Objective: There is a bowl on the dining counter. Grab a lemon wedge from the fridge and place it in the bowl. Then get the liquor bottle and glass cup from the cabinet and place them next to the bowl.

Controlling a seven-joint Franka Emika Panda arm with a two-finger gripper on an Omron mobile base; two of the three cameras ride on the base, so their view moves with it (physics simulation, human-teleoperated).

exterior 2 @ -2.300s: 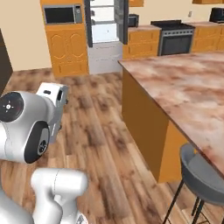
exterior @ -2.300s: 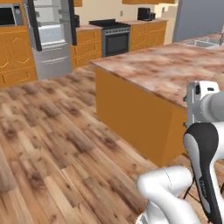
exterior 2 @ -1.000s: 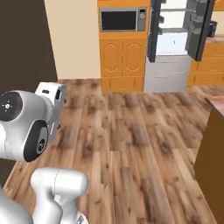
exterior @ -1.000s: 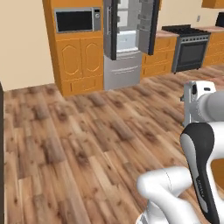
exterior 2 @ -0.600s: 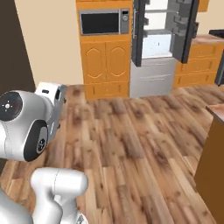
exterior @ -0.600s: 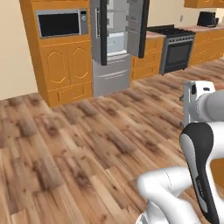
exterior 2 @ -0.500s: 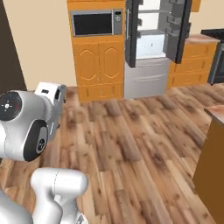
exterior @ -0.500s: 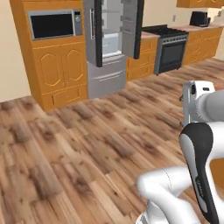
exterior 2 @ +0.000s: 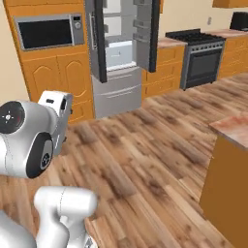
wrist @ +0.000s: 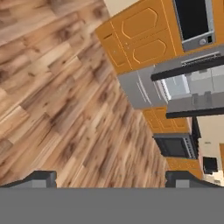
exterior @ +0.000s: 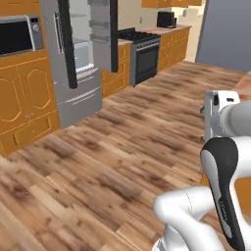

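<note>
wood flooring runs between the robot and a wall of orange cabinets, where the fridge (exterior 2: 123,58) stands with both upper doors swung open, well apart from the arm. the lemon wedge should be somewhere on its lit shelves, but it is too small to make out from here, and the bowl, bottle and glass cannot be placed either. in the right base view the fridge sits at about 12 o'clock, with a microwave (exterior 2: 46,31) at its 9 o'clock and a black stove (exterior 2: 201,51) at its 3 o'clock. in the hand view the fridge lies at roughly 2 o'clock from the gripper (wrist: 111,178), its tall axis rolled almost level. that gripper has its jaws spread wide and carries nothing; the arm is folded close over the base, hand aimed down across the floor. closing the distance looks like the base's job first.
</note>
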